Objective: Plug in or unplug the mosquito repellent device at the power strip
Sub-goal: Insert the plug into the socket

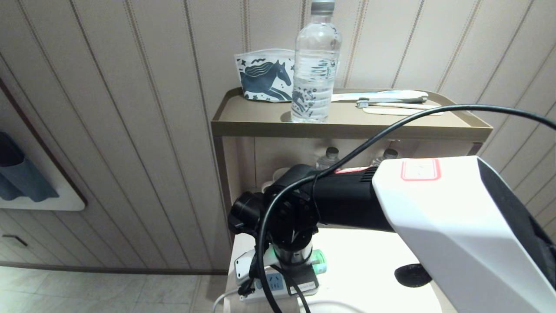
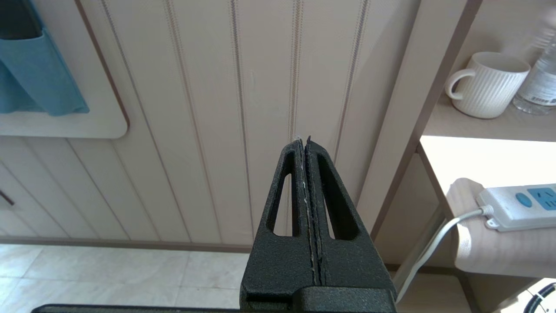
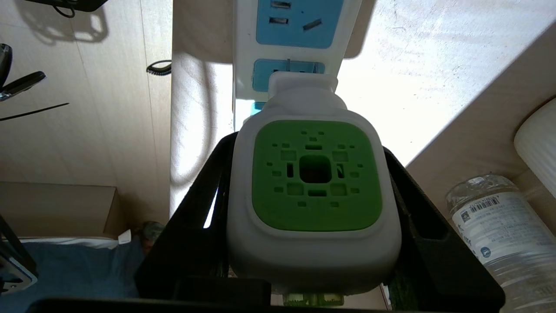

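Note:
My right gripper (image 3: 306, 145) is shut on the mosquito repellent device (image 3: 312, 187), a white unit with a green vented face. A black finger (image 3: 204, 187) presses each side of it. Its plug end sits against the middle light-blue socket of the white power strip (image 3: 299, 26), and a bit of metal prong shows at the socket. In the head view my right arm hangs over the power strip (image 1: 269, 284) on the white lower shelf, with the green of the device (image 1: 319, 261) peeking out beside the wrist. My left gripper (image 2: 304, 141) is shut, empty and parked off to the left, facing the panelled wall.
A clear water bottle (image 1: 315, 65), a horse-print pouch (image 1: 265, 76) and toothbrushes stand on the brown top tray (image 1: 347, 126). A white mug (image 2: 486, 84) and more bottles (image 3: 495, 226) sit on the inner shelf. The strip's cord (image 2: 434, 243) hangs off the shelf edge.

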